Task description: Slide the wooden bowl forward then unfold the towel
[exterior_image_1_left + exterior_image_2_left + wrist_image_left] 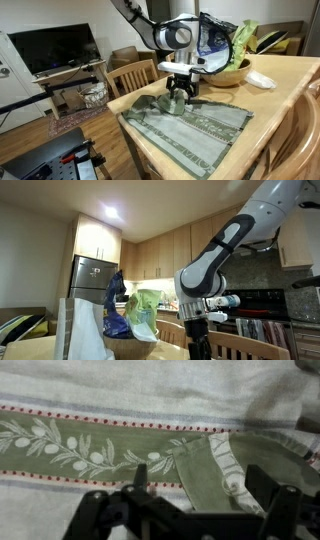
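Here the pincer [179, 98] is held open low over the towel [192, 126], which is laid on the tabletop [282, 108]. The wooden bowl [238, 72] is seen behind it.

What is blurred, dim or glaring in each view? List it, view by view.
In an exterior view the towel is evenly lit but slightly soft; in an exterior view the ceiling light glares and the room around it is dim; in the wrist view the towel's olive print is fairly sharp, while the open end effector is a dark, blurred silhouette along the bottom.
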You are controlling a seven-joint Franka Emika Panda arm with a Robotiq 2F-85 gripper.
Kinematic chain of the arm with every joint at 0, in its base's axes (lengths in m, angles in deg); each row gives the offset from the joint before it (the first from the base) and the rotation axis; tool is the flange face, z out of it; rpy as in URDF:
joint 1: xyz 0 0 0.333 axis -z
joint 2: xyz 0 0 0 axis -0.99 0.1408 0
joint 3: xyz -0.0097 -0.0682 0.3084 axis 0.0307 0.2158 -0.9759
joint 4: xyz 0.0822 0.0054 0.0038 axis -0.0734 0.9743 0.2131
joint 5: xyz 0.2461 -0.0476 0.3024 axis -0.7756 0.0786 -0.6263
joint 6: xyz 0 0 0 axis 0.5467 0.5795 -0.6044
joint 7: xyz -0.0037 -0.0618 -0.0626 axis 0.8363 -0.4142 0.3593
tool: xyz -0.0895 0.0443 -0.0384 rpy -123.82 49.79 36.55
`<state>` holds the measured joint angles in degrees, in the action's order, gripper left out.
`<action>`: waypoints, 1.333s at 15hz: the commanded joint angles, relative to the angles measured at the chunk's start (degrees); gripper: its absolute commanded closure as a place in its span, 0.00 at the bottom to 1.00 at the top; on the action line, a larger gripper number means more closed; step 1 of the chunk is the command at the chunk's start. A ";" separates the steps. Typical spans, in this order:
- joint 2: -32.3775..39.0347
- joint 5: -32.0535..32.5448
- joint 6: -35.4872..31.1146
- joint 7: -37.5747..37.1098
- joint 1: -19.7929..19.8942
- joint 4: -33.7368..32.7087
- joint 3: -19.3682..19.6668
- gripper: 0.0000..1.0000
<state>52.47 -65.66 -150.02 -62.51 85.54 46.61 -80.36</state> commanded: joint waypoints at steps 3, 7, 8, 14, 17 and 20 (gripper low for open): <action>5.91 1.07 1.66 3.03 -0.35 -6.85 -0.23 0.00; 7.89 1.91 1.79 3.84 -0.66 -8.89 -0.29 0.00; 7.31 2.23 0.54 4.62 -0.59 -8.01 -0.37 0.00; 8.05 4.24 -0.69 3.22 -1.27 -8.83 0.53 0.00; 8.42 4.65 -0.76 3.16 -1.69 -9.31 0.70 0.00; 8.59 4.67 -0.77 3.16 -1.72 -9.48 0.71 0.00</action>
<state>60.92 -61.26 -150.97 -59.20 83.59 37.37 -79.36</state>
